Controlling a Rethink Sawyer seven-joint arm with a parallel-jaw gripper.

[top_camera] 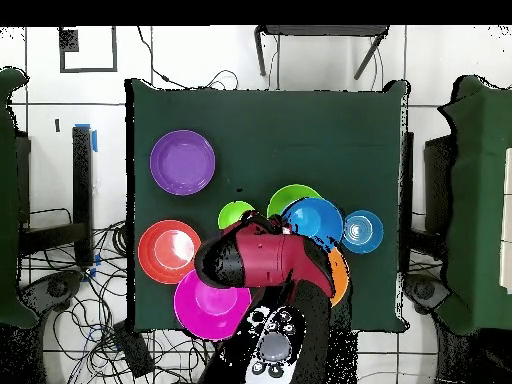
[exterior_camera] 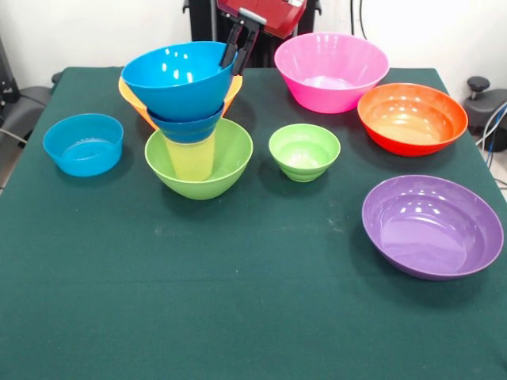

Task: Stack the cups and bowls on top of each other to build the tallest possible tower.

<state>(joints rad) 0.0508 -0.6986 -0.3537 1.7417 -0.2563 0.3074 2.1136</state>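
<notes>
The tower stands left of centre: a large lime-green bowl (exterior_camera: 226, 162) holds the yellow ribbed tumbler (exterior_camera: 190, 158), with a small blue bowl (exterior_camera: 188, 127) on the tumbler. A larger blue bowl (exterior_camera: 178, 79) sits tilted on top; from overhead it (top_camera: 318, 220) covers most of the green bowl (top_camera: 288, 195). My gripper (exterior_camera: 238, 51) comes down from above and pinches the large blue bowl's right rim, one finger inside and one outside. The red arm (top_camera: 265, 260) hides the gripper from overhead. An orange bowl (exterior_camera: 127, 93) leans behind the tower.
A low light-blue bowl (exterior_camera: 83, 144) sits left of the tower. A small green bowl (exterior_camera: 304, 152) sits just right of it. A pink bowl (exterior_camera: 331, 71), a red-orange bowl (exterior_camera: 412, 119) and a purple bowl (exterior_camera: 432, 226) stand on the right side of the green table (exterior_camera: 238, 317).
</notes>
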